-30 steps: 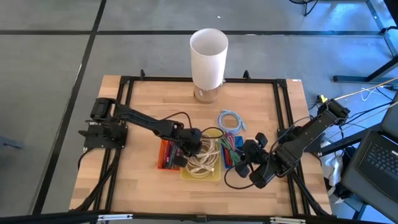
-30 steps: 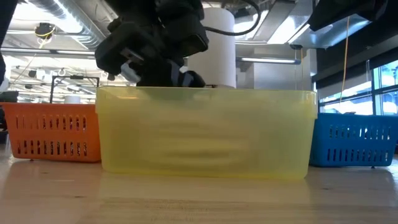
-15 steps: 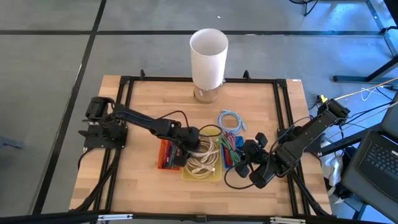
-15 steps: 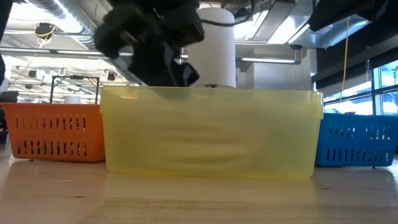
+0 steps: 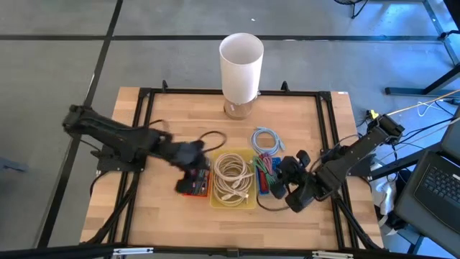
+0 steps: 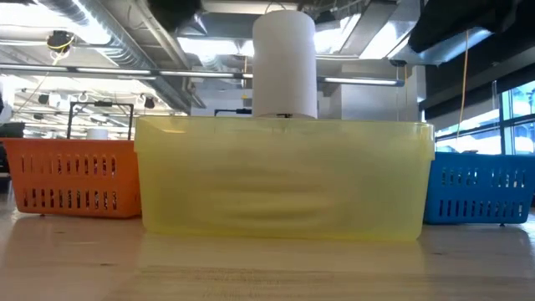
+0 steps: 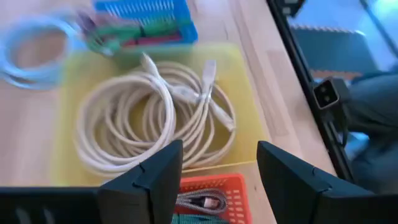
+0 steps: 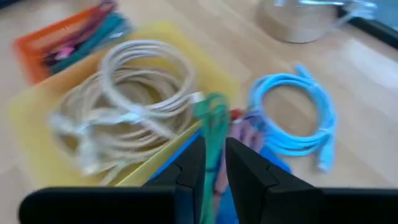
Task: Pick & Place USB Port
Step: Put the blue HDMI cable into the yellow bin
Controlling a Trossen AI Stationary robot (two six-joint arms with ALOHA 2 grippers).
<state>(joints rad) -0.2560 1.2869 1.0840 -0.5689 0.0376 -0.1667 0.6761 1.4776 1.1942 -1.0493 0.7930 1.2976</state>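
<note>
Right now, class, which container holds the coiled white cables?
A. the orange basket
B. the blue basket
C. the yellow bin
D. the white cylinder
C: in the high view the white cables lie coiled inside the yellow bin, between the orange basket and blue basket.

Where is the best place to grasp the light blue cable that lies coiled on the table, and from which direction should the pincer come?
The light blue cable lies flat as a loose coil on the bare wood, beside the blue basket. Probably best to come straight down from above and close the pincer across one side of the coil, where the strands are bundled. The free plug end is thinner and would likely slip.
</note>
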